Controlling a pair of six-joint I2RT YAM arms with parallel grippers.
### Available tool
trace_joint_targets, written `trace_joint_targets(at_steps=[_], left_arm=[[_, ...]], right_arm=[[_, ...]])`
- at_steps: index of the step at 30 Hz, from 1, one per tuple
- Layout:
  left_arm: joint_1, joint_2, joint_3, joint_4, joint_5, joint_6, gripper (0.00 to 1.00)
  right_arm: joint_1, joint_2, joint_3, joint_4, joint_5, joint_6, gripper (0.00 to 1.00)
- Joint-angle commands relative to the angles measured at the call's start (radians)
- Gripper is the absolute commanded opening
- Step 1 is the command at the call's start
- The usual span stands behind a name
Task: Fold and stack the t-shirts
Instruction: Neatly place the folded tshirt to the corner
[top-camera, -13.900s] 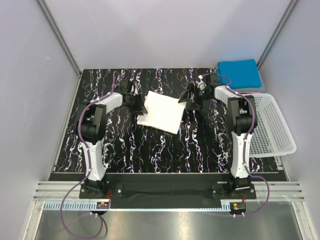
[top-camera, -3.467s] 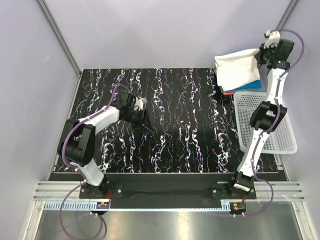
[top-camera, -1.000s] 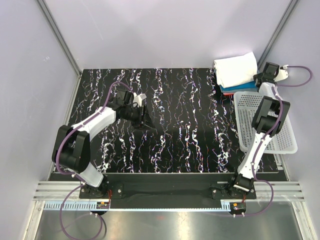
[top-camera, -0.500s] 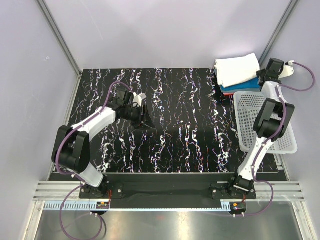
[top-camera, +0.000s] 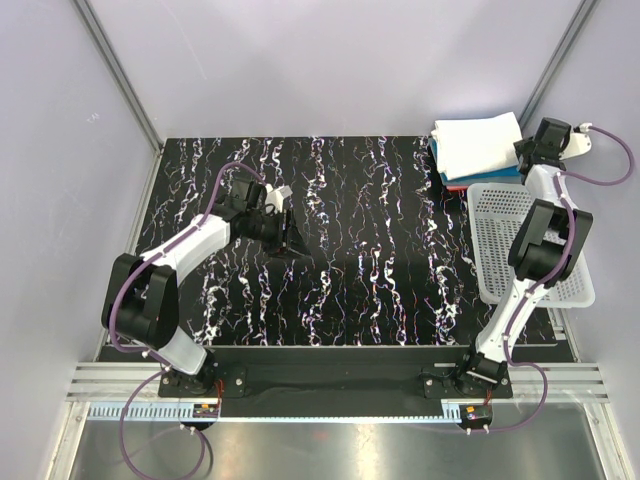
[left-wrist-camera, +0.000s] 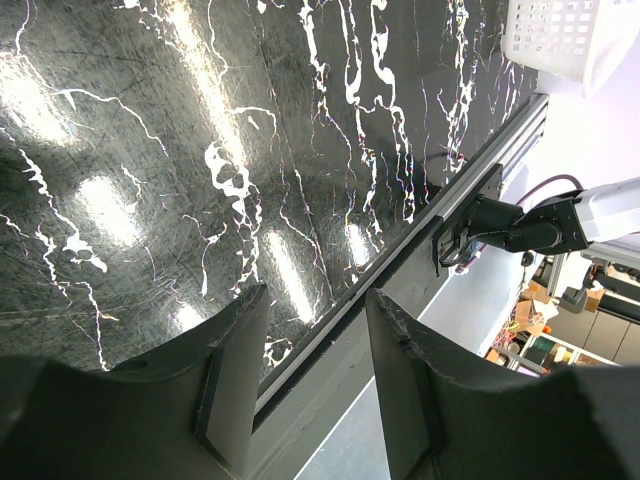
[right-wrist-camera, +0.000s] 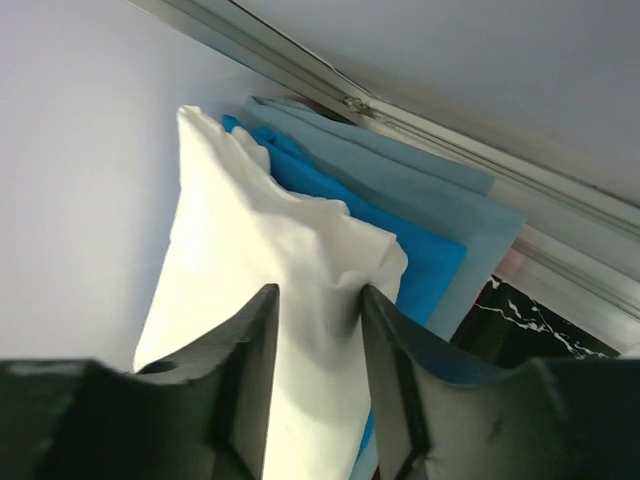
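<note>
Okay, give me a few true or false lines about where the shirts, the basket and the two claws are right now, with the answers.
1. The white shirt lies on top of the blue one. True.
2. A shirt lies in the basket. False: no shirt shows in it.
3. The left claw is open and empty over bare table. True.
4. Both shirts lie at the table's near left corner. False: they lie at its far right corner.
5. The right claw hangs over the table's middle. False: it is at the white shirt's edge, at the far right.
</note>
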Motion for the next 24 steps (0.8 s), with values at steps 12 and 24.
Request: trace_joint_targets(at_steps=[12,24], left_arm=[[0.004,-0.039,-0.001,0.026,0.019,0.004,0.49],[0.004,-0.010,0.007,0.012,-0.001,0.011,0.50]], right_arm=[[0.000,-0.106,0.070,-0.137,-0.029,-0.097,0.34],[-0.009,0.163,0.234,-0.196,-0.132,-0.124,0.24]])
